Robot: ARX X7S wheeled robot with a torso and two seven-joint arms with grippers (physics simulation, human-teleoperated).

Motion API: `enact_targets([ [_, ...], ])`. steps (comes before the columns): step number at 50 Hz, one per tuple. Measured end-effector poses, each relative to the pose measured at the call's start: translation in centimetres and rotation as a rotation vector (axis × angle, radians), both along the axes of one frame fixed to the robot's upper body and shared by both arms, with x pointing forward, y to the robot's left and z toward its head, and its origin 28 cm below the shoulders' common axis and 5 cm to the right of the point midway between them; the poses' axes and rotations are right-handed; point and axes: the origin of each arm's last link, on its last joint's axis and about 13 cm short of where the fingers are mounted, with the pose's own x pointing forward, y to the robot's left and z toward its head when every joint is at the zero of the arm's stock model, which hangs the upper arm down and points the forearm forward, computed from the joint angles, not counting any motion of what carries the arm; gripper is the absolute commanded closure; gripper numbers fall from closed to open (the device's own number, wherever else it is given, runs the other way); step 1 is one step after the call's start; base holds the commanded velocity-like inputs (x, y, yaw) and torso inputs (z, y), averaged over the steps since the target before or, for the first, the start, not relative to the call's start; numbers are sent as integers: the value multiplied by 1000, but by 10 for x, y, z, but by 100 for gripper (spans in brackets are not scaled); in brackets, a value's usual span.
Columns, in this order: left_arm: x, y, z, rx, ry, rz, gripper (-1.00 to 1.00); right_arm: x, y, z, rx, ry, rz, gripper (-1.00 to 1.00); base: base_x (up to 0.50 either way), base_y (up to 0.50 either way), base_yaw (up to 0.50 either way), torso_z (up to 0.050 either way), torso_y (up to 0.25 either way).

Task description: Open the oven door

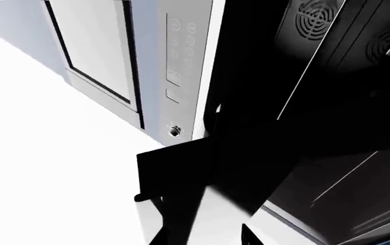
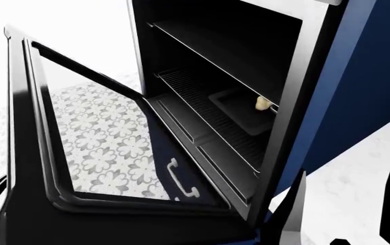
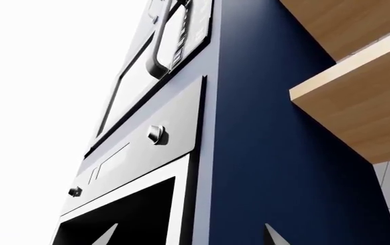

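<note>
Oven door [image 2: 25, 153] swung well down, out from the oven cavity [image 2: 222, 66]. Right gripper [image 2: 341, 209] beside cavity, fingers spread, empty. Left gripper grip state unclear. Risk: arm snagging door edge, slamming it shut

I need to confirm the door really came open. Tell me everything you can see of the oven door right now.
In the head view the oven door is swung down and wide open, hinged at its lower edge to the cavity's front. It is a large flat panel with a glossy black frame around a clear glass window; the patterned floor and a white drawer handle show through the glass. Its bar handle is not in view. The cavity behind is exposed, with wire racks. No gripper can be seen touching the door.
</note>
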Motion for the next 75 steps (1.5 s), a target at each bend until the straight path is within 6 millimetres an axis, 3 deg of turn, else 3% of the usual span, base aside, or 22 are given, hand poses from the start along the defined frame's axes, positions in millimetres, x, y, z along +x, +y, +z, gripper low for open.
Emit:
enact_targets([
  [17,-5,12,-27,-122,25,-46,100,0,0,-1,0,1,2,-100,-2,1,-1,0,0],
  [42,-31,24,-87,-331,77,-6,100,0,0,-2,1,2,3,-100,-2,6,-1,0,0],
  [57,-45,20,-114,-437,119,67,100,0,0,-1,3,-2,1,-100,1,7,-2,0,0],
  [75,-54,13,-131,-508,155,157,100,0,-1,0,4,-6,-2,-100,4,10,-5,-1,0],
])
